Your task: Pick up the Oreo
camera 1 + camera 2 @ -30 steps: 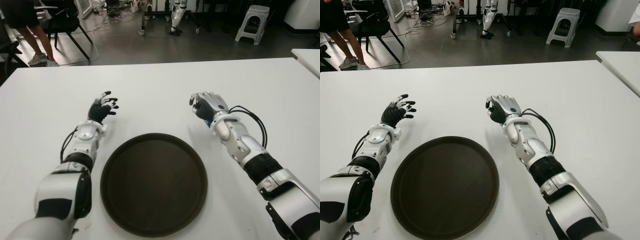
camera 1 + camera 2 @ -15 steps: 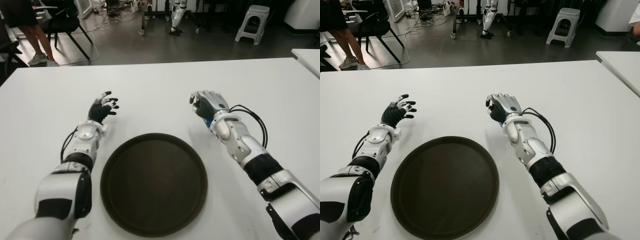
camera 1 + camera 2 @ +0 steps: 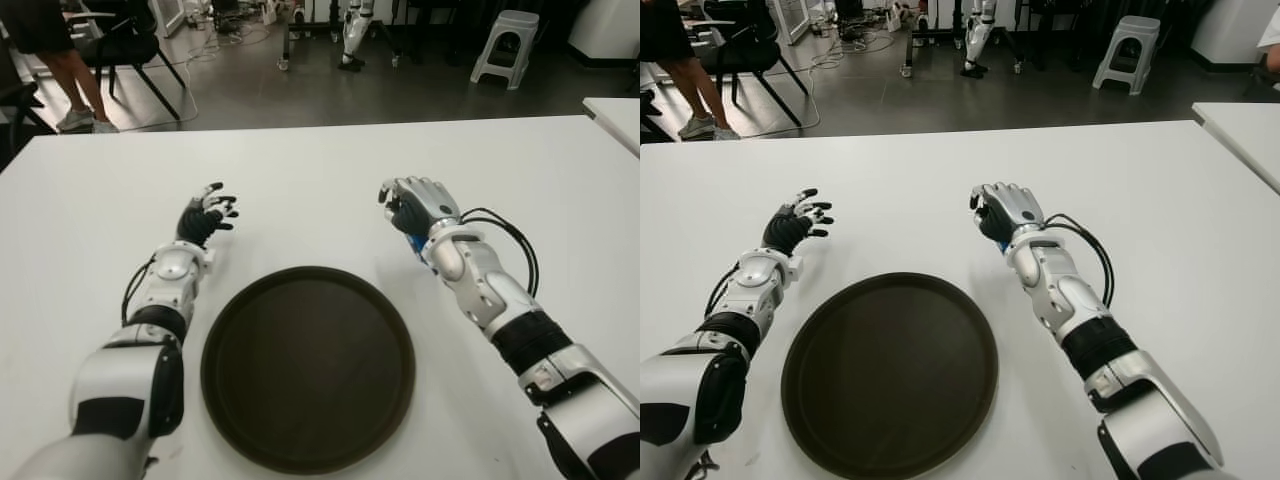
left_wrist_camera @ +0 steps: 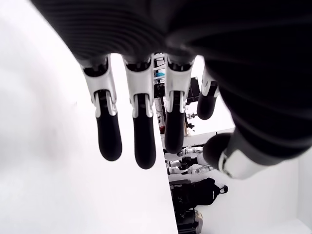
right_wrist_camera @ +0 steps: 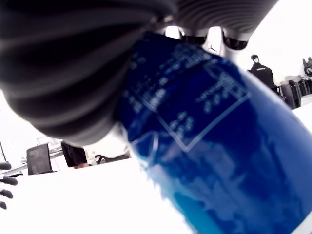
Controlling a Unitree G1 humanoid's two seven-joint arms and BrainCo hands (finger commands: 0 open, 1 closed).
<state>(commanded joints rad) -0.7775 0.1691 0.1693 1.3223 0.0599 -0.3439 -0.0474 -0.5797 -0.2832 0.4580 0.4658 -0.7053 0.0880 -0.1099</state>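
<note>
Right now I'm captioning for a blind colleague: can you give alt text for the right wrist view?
A blue Oreo pack fills most of the view, gripped in the dark ribbed palm of the right hand. Behind it lies the white table.

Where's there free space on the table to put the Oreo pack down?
The right hand grips the blue Oreo pack. The round tray between the arms is bare, and so is the white table beyond both hands. The left hand is open left of the tray.

Beyond the white counter's (image 3: 320,165) far edge lies a dark glossy floor (image 3: 400,95) with a black chair (image 3: 130,45), a white stool (image 3: 503,42), and cables (image 3: 215,45).
</note>
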